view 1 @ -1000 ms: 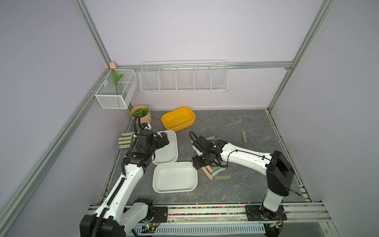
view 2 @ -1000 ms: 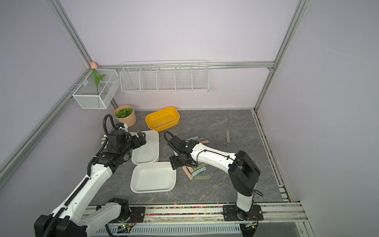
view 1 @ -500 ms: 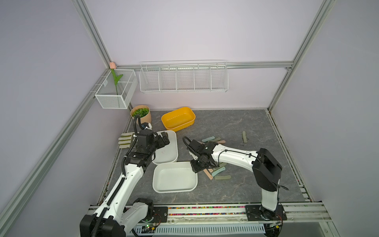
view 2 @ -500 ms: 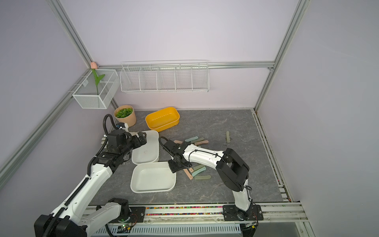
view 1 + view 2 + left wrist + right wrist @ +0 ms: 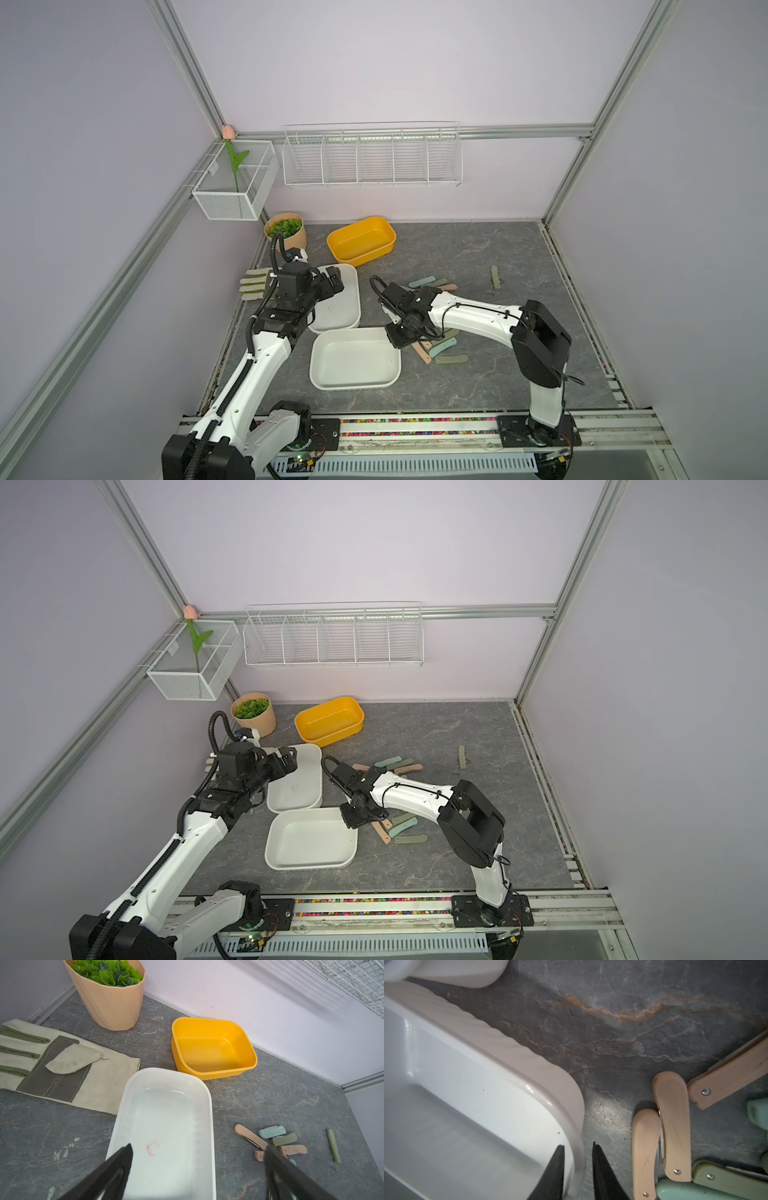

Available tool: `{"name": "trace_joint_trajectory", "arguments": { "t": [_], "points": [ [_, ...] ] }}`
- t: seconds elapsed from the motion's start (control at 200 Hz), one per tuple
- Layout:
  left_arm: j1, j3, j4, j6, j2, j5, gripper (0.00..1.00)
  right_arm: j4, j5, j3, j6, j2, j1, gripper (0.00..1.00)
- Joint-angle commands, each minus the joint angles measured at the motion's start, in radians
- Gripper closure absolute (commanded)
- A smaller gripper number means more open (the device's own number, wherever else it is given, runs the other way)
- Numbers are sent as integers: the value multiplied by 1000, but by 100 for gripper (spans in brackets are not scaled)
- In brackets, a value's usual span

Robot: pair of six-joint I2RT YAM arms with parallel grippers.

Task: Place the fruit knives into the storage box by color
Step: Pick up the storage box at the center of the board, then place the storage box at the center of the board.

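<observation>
Knives (image 5: 444, 347) lay on table (image 5: 498, 249) in two heaps. Near heap sat just beside near box (image 5: 353, 361), partly hidden under right arm (image 5: 473, 316). Far heap (image 5: 432, 284) lay behind arm, also part-covered. Olive knife (image 5: 494, 276) lay alone, well apart. Count could not be told. Right wrist view cut near heap off at frame edge. Right claw (image 5: 578, 1147) was narrow, with one finger inside near box's rim and one outside; grip could not be told. Left claw (image 5: 198, 1146) was spread wide above far box (image 5: 166, 1118).
</observation>
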Motion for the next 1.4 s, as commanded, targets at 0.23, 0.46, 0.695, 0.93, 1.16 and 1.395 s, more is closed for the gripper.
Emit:
{"name": "trace_joint_trajectory", "arguments": {
  "t": [0.23, 0.46, 0.695, 0.93, 1.16, 1.395],
  "points": [
    [-3, -3, 23, -21, 0, 12, 1, 21, -9, -7, 68, 2, 2, 91],
    [-3, -2, 26, -23, 5, 13, 1, 36, 4, -21, 91, -14, 3, 93],
    [-3, 3, 24, -24, 7, 13, 1, 42, 39, -38, 113, -56, 1, 94],
    [-3, 8, 19, -24, 13, 10, 1, 49, 68, -68, 131, -137, -20, 93],
    [-3, 12, 14, -24, 13, 10, 1, 34, 77, -96, 127, -218, -58, 94],
    [-3, 12, 12, -27, 12, 16, 1, 25, 67, -153, 113, -341, -128, 94]
  ]
}}
